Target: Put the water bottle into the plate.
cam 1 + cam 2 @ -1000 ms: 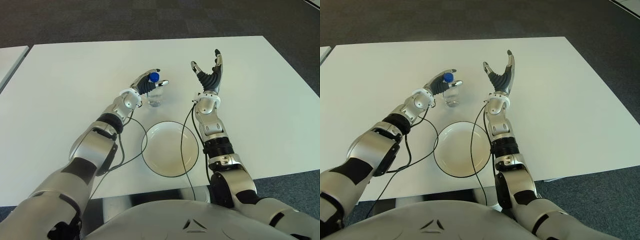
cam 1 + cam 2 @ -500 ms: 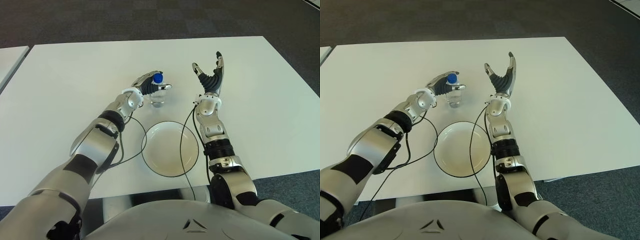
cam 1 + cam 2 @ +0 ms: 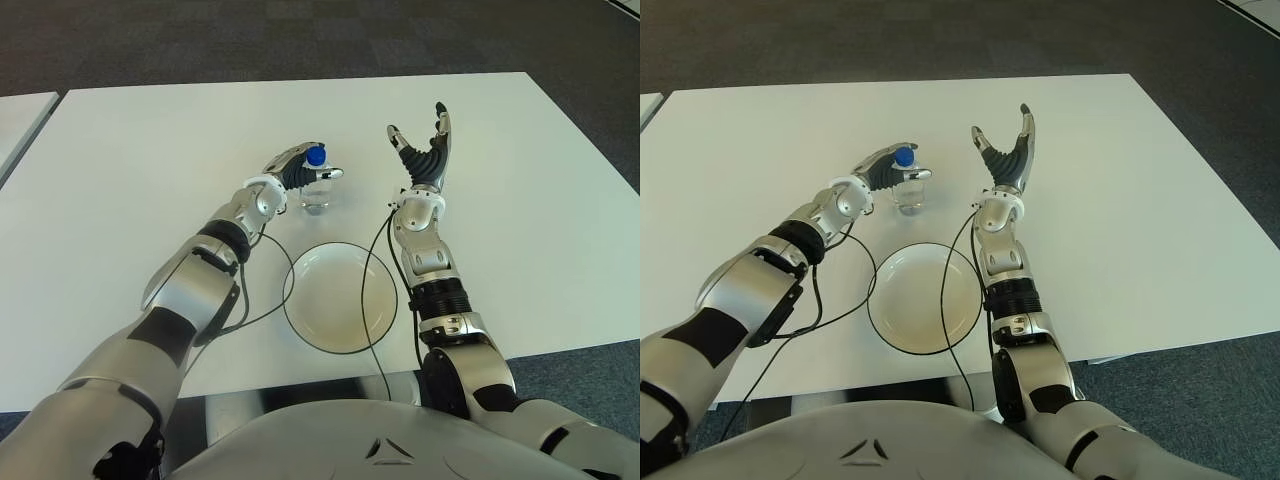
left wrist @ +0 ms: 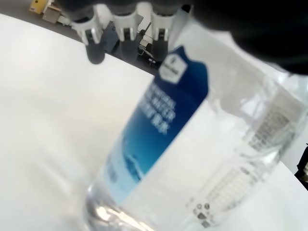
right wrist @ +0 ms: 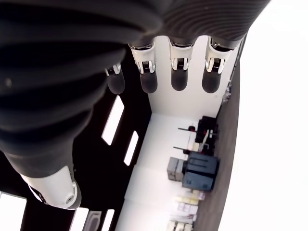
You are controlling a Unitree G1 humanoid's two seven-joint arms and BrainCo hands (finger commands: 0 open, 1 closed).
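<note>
Clearly the left hand (image 3: 293, 168) holds its still-open fingers (image 4: 127, 26) high around the water bottle (image 3: 314, 188), at twelve o'clock from the plate (image 3: 341, 297), so it may tip if lifted, while the right hand (image 3: 424, 155) hangs splayed, empty.

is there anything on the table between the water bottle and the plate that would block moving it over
Nothing visible does. The water bottle stands upright just beyond the plate, with only bare table between them. The left hand is around the bottle; the right hand is raised off to the bottle's right.
</note>
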